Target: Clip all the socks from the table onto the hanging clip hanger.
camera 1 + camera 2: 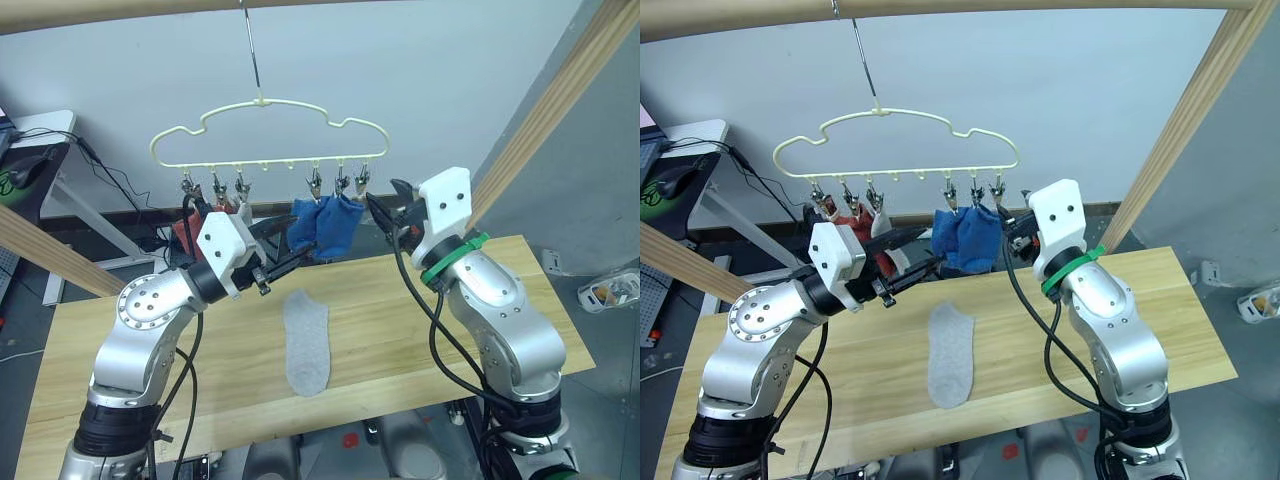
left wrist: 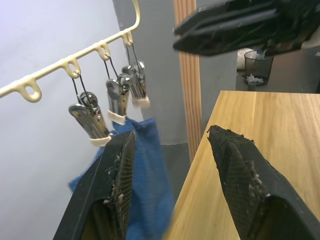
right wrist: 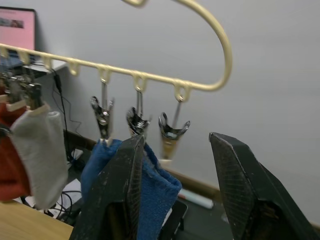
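While five socks hang from the clip hanger (image 1: 270,130), one grey sock (image 1: 306,342) lies flat on the bench (image 1: 520,300). Left hand (image 2: 172,165) and right hand (image 3: 175,170) are spread, empty (sixth clip (image 3: 172,131) free). Next: descend, grasp it.

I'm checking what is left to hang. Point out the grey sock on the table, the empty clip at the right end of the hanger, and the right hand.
grey sock (image 1: 306,342): left eye view, mid-sole.
empty clip (image 3: 172,132): right wrist view, metal body.
right hand (image 3: 176,187): right wrist view, gap midway between its open fingertips.
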Controlling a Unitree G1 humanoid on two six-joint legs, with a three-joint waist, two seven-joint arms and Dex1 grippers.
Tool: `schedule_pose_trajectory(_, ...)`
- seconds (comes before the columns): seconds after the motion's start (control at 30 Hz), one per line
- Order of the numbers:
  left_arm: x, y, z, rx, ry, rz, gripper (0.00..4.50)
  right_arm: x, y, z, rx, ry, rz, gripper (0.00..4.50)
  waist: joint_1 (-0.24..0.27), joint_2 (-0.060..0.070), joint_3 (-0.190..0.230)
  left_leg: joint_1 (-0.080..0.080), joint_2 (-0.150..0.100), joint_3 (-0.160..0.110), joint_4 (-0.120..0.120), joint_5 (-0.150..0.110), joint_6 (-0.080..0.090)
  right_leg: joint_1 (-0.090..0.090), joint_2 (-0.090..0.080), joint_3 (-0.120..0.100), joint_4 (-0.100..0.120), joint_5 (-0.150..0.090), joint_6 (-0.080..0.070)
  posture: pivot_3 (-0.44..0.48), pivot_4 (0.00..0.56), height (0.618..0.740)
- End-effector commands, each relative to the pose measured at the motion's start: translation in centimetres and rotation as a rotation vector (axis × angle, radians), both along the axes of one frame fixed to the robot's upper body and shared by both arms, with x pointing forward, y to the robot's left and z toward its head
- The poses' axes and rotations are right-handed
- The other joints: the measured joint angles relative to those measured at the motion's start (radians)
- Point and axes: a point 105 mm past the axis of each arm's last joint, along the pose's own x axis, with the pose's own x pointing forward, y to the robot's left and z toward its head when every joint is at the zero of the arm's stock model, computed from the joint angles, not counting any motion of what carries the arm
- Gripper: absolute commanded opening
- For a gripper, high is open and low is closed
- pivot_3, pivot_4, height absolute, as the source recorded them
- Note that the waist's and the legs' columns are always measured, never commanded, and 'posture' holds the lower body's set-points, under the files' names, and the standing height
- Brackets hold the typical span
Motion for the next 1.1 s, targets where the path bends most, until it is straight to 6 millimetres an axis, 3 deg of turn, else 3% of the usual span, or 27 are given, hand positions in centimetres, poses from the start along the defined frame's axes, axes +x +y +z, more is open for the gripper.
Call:
schedule_pose_trajectory(0.03, -0.1, -0.1, 0.6, 0.009, -0.029, -0.018, 2.52, 0.4, -0.2, 0.8, 0.031, -0.012, -0.038, 2.17, 0.0, 0.0, 0.0, 0.0, 0.0, 0.0, 0.0, 0.0, 0.0, 0.0, 0.0, 0.0, 0.0, 0.0, 0.0, -0.175, 0.247, 0.74)
schedule_pose_trajectory(0.63, 0.3, -0.7, 1.4, 0.009, -0.04, -0.05, 2.52, 2.9, 0.3, 0.9, 0.064, -0.017, -0.094, 2.17, -0.001, 0.0, 0.0, 0.0, 0.0, 0.0, 0.0, 0.0, 0.0, 0.0, 0.0, 0.0, 0.0, 0.0, 0.0, -0.173, 0.243, 0.74)
schedule_pose_trajectory(1.1, 0.4, -0.8, 1.6, 0.01, -0.045, -0.053, 2.52, 3.2, 1.4, 1.3, 0.082, -0.039, -0.081, 2.17, 0.0, 0.0, 0.0, 0.0, 0.0, 0.0, 0.0, 0.0, 0.0, 0.0, 0.0, 0.0, 0.0, 0.0, 0.0, -0.164, 0.239, 0.74)
